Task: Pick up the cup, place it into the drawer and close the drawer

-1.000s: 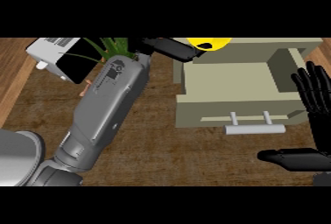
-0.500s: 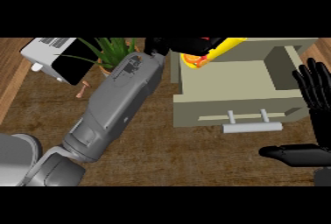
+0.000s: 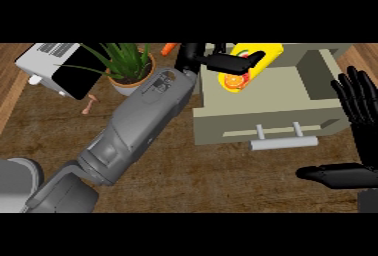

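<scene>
The cup is yellow with an orange-slice print and lies tilted over the far left part of the open drawer. My left hand is shut on it, fingers curled round its side, with the grey forearm reaching up across the counter. The drawer is beige, pulled out, and has a pale bar handle on its front. My right hand rests open at the right edge, fingers up, just right of the drawer.
A potted green plant stands left of the drawer, close to my left forearm. A white toaster-like appliance with a black face sits at the far left. A small orange item lies behind the plant.
My left hand carried the cup rightward and down over the drawer's far left corner, tipping it more onto its side. The right hand stayed put.
</scene>
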Tool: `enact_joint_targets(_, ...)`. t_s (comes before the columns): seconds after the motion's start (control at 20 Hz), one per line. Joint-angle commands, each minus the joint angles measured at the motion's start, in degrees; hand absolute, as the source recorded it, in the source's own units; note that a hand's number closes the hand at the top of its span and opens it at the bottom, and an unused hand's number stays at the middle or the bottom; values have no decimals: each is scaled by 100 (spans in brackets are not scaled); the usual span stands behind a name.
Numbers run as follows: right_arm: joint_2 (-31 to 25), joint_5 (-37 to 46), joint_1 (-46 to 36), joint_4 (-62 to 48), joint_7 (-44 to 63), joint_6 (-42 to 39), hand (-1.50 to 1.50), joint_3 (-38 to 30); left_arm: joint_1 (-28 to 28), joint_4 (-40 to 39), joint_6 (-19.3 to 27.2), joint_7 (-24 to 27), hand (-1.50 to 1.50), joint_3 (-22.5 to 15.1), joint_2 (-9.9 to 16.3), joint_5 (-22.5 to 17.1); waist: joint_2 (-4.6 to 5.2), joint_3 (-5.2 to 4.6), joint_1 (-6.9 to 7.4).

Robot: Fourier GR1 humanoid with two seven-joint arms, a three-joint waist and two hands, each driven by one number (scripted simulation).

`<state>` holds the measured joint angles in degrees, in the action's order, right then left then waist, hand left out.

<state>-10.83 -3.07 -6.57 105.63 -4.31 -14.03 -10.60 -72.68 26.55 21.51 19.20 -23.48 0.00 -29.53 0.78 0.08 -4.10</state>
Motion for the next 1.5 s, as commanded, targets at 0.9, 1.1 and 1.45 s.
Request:
enact_joint_targets(0.9, 283, -990, 27, 524, 437, -470, -150, 324, -29, 270, 962, 216, -150, -1349, 0, -794, 1, -4, -71)
enact_joint_targets(1.1, -379, -1362, 128, 486, 442, -1025, 150, -152, 133, 420, 820, 512, -150, -1176, 0, -938, -37, -4, 137)
enact_joint_targets(1.45, -813, -416, 743, 1166, 393, -1399, 150, 142, 178, 869, 630, 133, -150, -676, 362, -921, -102, -9, 375)
